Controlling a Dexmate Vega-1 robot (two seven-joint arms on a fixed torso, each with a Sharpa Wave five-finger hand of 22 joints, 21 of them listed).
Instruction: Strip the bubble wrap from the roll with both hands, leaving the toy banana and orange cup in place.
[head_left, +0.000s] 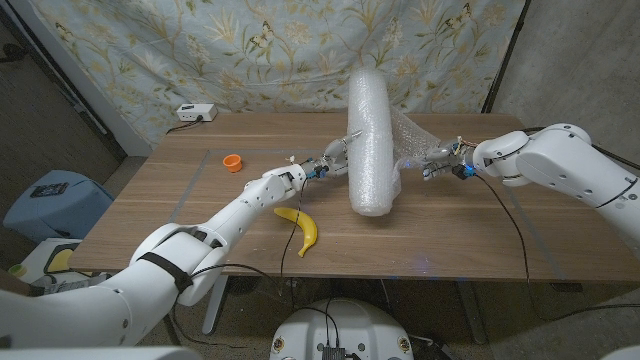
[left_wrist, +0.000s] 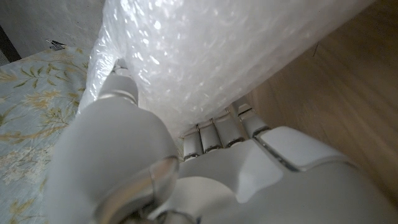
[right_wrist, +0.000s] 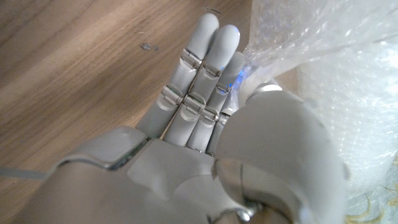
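Backdrop: floral cloth (head_left: 250, 50) hangs behind a wooden bench (head_left: 200, 215) that carries everything.
Roll: the bubble wrap roll (head_left: 371, 140) stands near the bench's middle, leaning, its lower end on the wood and its upper end free in the air.
Loose sheet: a tail of bubble wrap (head_left: 412, 140) runs from the roll's side toward the robot's right.
Left hand: the left hand (head_left: 325, 166) is against the roll's side; in the left wrist view its fingers (left_wrist: 217, 130) and thumb lie pressed on the plastic, bracing or gripping it.
Right hand: the right hand (head_left: 445, 160) pinches the edge of the loose sheet between thumb and fingers, the other fingers (right_wrist: 199, 81) straight, as the right wrist view shows.
Toy banana: toy banana (head_left: 302, 228) lies on the bench near the front, just beside the left forearm.
Orange cup: orange cup (head_left: 233, 161) sits well apart to the left of the roll.
Step in hand: judged to be peeling the sheet off while the roll is steadied.
Doing it well: the right hand would best pull outward and level, away from the roll, while the left hand holds firm or lets the roll turn in place without tipping.
Risk: the left forearm passes close to the banana; a sweep could nudge it.
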